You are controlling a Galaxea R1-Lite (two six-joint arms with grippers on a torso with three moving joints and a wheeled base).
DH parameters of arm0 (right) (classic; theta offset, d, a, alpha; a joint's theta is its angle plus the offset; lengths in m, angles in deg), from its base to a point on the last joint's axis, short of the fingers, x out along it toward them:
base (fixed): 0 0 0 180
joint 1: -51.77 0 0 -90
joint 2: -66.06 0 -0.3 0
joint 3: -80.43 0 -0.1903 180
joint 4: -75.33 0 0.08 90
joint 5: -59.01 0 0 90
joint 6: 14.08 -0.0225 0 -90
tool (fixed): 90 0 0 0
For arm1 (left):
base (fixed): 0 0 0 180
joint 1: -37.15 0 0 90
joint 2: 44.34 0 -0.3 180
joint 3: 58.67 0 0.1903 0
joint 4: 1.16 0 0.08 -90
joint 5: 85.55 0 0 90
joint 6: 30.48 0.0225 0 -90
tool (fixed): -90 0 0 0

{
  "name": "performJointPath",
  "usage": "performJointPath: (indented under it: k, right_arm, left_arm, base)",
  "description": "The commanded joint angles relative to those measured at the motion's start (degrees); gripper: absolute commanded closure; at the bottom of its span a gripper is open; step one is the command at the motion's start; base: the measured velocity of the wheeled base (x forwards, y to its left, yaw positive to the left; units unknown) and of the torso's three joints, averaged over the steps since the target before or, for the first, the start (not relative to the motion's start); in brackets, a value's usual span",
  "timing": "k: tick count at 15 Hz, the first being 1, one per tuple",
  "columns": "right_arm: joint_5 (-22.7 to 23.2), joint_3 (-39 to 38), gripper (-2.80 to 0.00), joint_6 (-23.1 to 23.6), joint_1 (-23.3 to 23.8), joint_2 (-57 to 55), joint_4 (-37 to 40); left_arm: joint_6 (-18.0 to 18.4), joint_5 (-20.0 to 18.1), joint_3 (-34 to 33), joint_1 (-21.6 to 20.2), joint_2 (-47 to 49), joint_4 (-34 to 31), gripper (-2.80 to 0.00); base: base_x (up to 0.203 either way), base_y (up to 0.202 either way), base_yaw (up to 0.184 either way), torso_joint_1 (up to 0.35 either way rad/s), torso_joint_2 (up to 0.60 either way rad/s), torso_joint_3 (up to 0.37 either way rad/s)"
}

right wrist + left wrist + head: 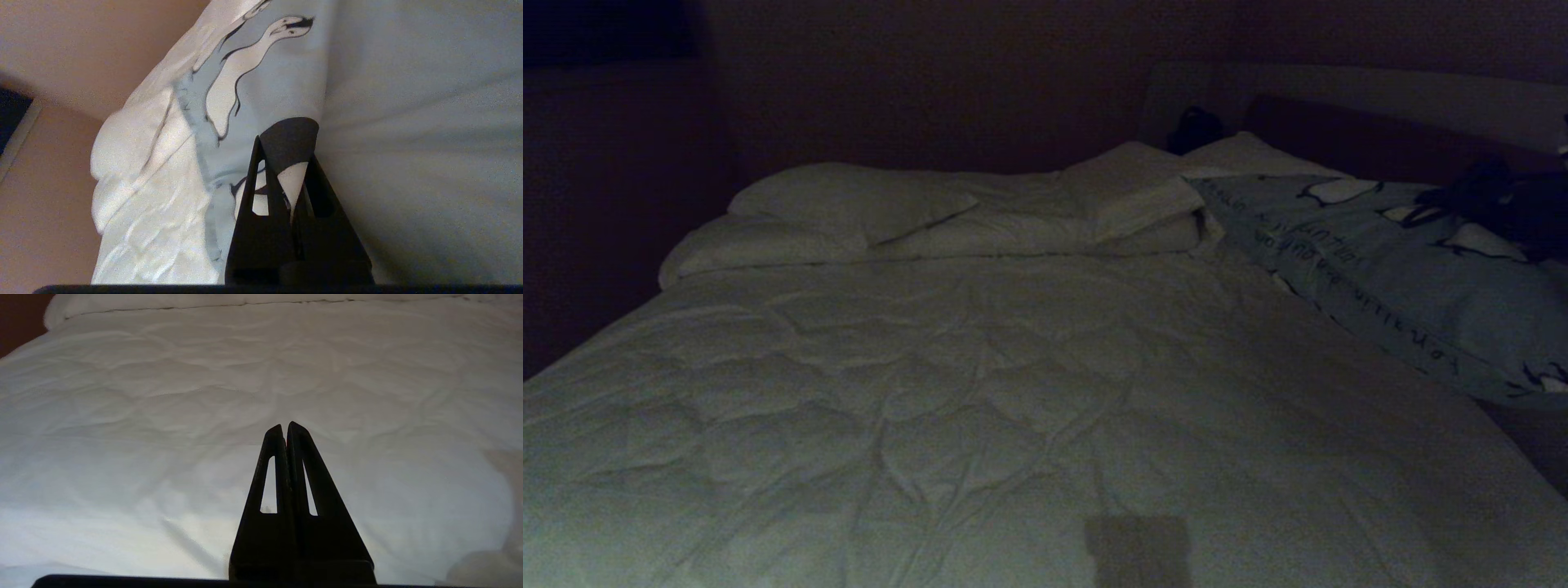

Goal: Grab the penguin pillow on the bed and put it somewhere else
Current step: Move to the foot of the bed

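The penguin pillow [1405, 269] is held up at the right edge of the bed [980, 408], its long axis running from the white pillows [849, 204] at the headboard toward the foot. The right gripper [286, 143] is clamped onto its fabric. The left gripper [285, 426] hangs closed and empty above the comforter [163, 416].

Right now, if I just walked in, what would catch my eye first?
The penguin pillow, grey-blue with black-and-white penguins, is held up at the right side of the bed in front of the plain white pillows. The right gripper is shut on the pillow's fabric. The left gripper hangs shut above the wrinkled white comforter.
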Motion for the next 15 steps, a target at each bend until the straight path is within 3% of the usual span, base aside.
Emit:
performJointPath:
  k: [1,15]
  right_arm:
    - [0.16,-0.03,0.0,-0.16,0.11,-0.35,-0.03]
    - [0.2,-0.2,0.0,-0.08,-0.24,-0.59,-0.03]
  left_arm:
    - [0.0,0.02,0.0,-0.04,0.01,0.01,0.0]
    - [0.0,0.02,0.0,-0.04,0.01,0.01,0.0]
  base:
    - [0.0,0.201,0.001,0.002,0.0,0.007]
    - [0.0,0.198,0.0,0.004,0.0,0.004]
